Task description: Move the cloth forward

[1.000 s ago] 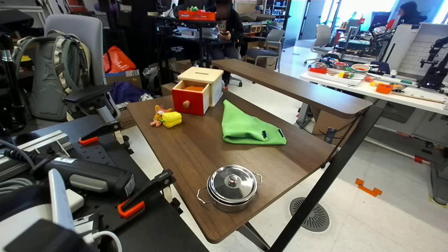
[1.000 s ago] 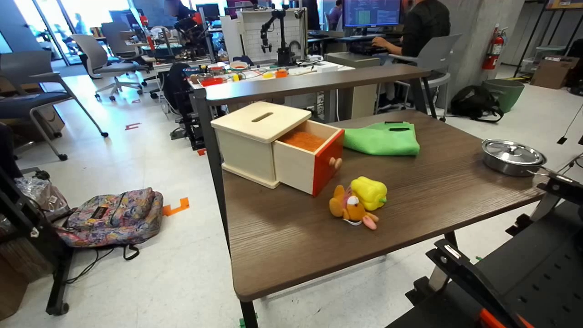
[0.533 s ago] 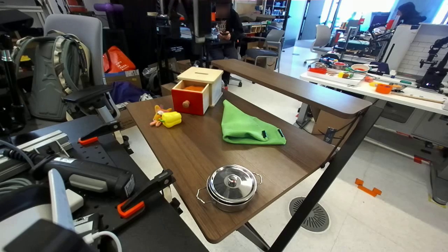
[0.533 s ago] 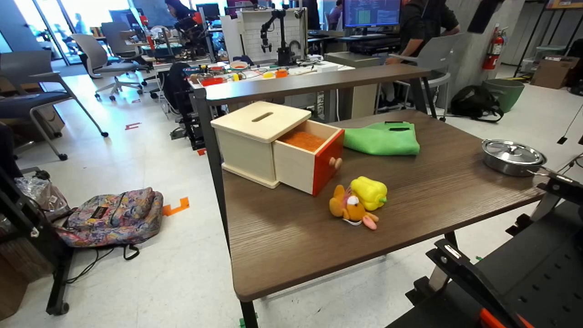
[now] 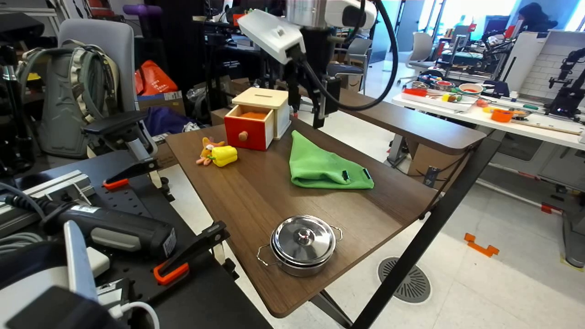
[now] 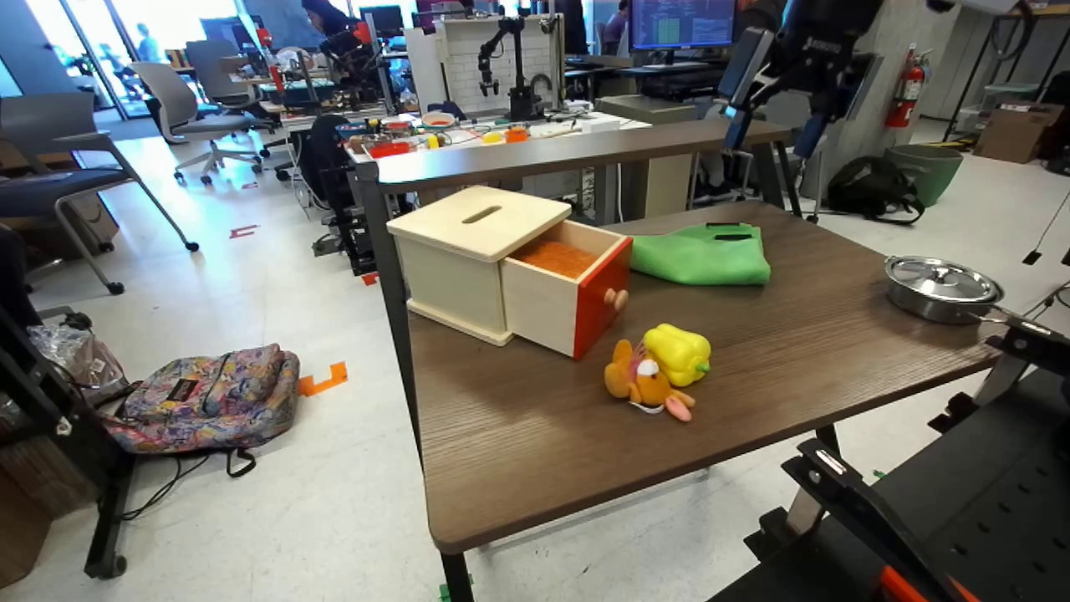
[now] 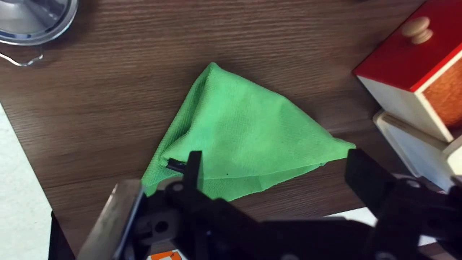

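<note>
Gripper (image 6: 771,140): I see its jaws wide apart, above the tabletop (image 5: 256,201).
Green cloth (image 7: 249,126): folded, on the tabletop just beside the wooden drawer box (image 6: 456,280).
Red-fronted drawer (image 5: 250,133): standing out from the box, orange inside.
Yellow bell pepper (image 6: 675,353), orange toy (image 6: 645,385): before the box, near its drawer.
Lidded steel pot (image 5: 302,246): well apart from the box.
</note>
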Controlling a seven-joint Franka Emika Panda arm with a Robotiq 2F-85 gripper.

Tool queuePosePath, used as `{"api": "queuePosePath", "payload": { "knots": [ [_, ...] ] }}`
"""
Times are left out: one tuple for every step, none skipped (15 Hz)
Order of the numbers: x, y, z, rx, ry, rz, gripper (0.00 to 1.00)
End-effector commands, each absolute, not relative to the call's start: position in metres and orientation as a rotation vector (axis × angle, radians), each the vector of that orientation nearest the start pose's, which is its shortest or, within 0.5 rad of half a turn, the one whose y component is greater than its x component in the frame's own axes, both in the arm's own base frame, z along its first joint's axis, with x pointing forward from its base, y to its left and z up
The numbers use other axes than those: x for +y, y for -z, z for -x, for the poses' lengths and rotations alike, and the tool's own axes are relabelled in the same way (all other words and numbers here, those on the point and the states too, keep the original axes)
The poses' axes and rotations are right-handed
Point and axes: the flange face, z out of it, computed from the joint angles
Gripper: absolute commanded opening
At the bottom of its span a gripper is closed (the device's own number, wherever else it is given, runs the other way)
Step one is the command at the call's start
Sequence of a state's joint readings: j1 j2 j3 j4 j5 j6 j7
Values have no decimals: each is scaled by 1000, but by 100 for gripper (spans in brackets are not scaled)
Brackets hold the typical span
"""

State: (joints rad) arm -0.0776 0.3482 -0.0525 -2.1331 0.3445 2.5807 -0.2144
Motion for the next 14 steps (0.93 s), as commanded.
{"api": "queuePosePath", "payload": {
  "knots": [
    [-87,-221,-616,318,233,2957,100],
    [-86,-213,-623,322,230,2957,100],
    [-85,-205,-630,325,230,2958,100],
    [-84,-195,-634,329,222,2961,100],
    [-83,-188,-639,332,216,2965,100],
    [-82,-178,-642,333,201,2968,100],
    [-81,-171,-644,333,190,2972,100],
    [-81,-164,-645,336,174,2972,100],
    [-80,-157,-646,334,166,2978,100],
    [-80,-151,-646,333,153,2985,100],
    [-80,-146,-646,328,144,2994,100],
    [-79,-140,-646,327,132,3001,100],
    [-79,-136,-646,323,124,3008,100],
    [-78,-131,-645,318,112,3016,100]
  ]
}}
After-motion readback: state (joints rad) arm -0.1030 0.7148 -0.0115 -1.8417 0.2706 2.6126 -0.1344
